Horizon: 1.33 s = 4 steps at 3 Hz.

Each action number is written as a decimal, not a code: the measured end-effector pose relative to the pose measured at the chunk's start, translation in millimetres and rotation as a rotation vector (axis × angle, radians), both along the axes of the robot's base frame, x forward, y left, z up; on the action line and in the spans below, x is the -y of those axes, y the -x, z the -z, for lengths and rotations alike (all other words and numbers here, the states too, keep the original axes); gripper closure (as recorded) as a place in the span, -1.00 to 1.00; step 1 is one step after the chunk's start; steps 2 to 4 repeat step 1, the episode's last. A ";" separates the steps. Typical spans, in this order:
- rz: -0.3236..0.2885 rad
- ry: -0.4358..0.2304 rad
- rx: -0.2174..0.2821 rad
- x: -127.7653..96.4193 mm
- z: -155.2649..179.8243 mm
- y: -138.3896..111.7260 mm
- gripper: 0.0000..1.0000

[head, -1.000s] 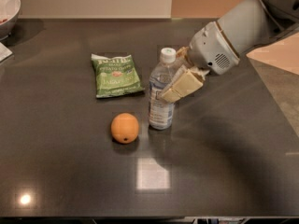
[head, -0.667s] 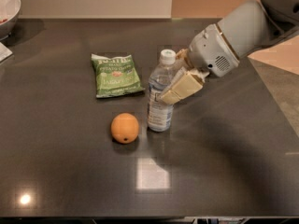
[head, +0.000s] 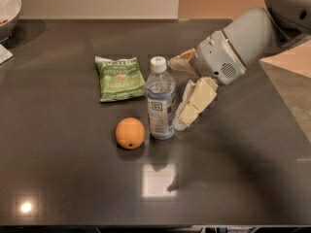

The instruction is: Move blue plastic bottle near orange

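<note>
The claw (head: 177, 93) is hanging wide open over the dark surface (head: 243, 169), just right of the bottle (head: 160, 101).
The green bag (head: 119, 79) is lying behind; the bottle is standing upright just beside the orange (head: 130, 133), at its right.

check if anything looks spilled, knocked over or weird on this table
Nothing stands out. The bottle stands upright with its cap on, close beside the orange, and the chip bag lies flat behind them. The gripper is open at the bottle's side, away from the orange.
</note>
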<state>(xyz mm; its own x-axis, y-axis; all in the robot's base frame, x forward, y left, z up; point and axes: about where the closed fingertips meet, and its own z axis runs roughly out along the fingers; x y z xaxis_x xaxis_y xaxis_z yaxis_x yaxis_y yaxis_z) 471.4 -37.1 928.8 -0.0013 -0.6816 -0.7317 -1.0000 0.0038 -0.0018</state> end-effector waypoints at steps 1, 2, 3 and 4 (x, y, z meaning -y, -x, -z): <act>0.000 0.000 0.000 -0.1 0.0 0.0 -1.00; 0.000 0.000 0.000 -0.1 0.0 0.0 -1.00; 0.000 0.000 0.000 -0.1 0.0 0.0 -1.00; 0.000 0.000 0.000 -0.1 0.0 0.0 -1.00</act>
